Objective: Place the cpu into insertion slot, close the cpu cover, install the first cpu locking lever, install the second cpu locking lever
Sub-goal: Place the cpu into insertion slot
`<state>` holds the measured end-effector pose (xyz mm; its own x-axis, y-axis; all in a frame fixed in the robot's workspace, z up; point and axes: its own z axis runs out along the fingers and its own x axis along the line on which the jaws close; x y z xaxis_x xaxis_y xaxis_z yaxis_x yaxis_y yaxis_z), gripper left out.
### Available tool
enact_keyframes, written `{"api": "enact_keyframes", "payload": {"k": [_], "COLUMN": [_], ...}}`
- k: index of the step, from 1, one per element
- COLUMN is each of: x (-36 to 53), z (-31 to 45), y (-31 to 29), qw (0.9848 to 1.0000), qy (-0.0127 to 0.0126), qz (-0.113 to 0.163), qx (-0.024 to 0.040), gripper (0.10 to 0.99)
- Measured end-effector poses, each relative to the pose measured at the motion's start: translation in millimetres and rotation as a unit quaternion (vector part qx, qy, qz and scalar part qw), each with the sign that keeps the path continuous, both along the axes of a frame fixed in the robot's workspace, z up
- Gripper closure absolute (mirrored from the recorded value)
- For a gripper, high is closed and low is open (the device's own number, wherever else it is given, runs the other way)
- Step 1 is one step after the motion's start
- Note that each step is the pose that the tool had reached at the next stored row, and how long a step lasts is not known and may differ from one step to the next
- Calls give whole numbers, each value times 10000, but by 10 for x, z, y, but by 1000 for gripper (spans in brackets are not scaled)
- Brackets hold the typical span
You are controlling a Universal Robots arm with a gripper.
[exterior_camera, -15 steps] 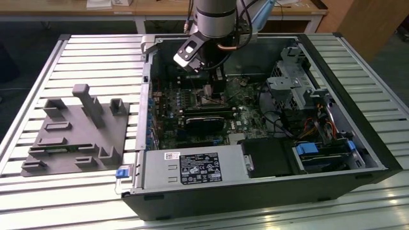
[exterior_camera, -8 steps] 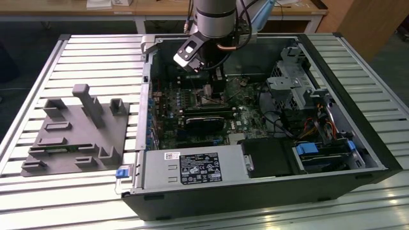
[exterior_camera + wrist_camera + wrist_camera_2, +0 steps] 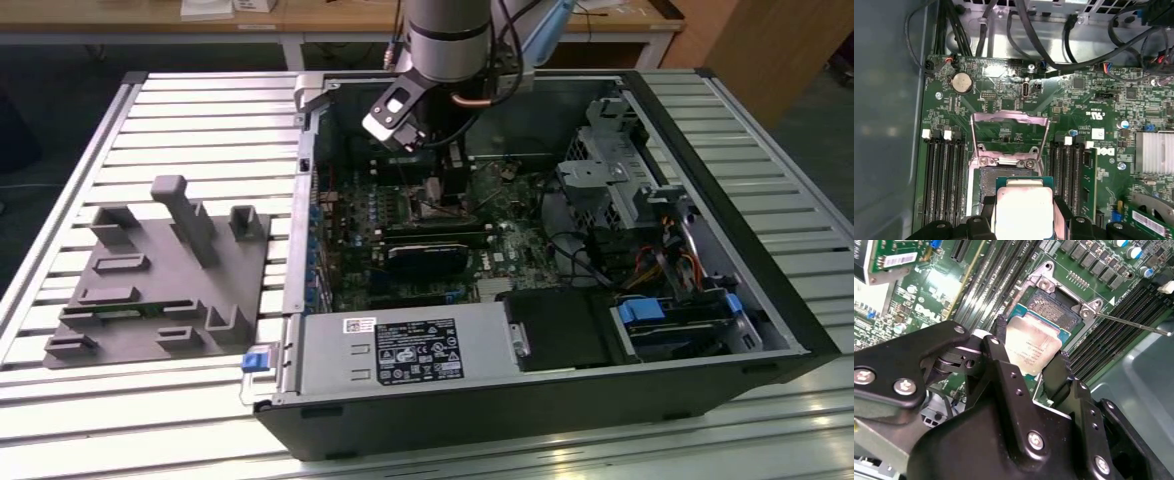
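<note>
In both wrist views my gripper [image 3: 1030, 346] [image 3: 1024, 216] is shut on the cpu [image 3: 1034, 342] [image 3: 1024, 210], a flat square chip with a silvery top, pinched by its edges between two black fingers [image 3: 1004, 357]. The chip hangs just over the insertion slot [image 3: 1051, 307] [image 3: 996, 181], covering part of its dark centre. The cpu cover [image 3: 1006, 117], a silvery frame with a window, stands swung open beyond the slot's hinge. A thin metal locking lever [image 3: 1134, 323] sticks out beside the slot. In the exterior view the gripper [image 3: 451, 172] reaches down into the open computer case.
Long black memory slots [image 3: 944, 175] [image 3: 1066, 167] flank the socket. A finned heatsink [image 3: 1154, 152], black cables [image 3: 1069, 35] and the case wall [image 3: 889, 125] lie close by. A grey fixture [image 3: 160, 270] sits on the slatted table beside the case; a power supply [image 3: 400, 350] fills its near end.
</note>
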<state>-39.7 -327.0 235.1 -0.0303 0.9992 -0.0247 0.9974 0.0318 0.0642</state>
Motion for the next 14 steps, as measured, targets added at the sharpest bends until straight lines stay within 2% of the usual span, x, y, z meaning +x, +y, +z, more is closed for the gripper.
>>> {"api": "enact_keyframes", "payload": {"k": [14], "x": [-2], "z": [-150], "y": [77], "qw": [10000], "qy": [0], "qz": [-4], "qx": [-32], "gripper": [545]}}
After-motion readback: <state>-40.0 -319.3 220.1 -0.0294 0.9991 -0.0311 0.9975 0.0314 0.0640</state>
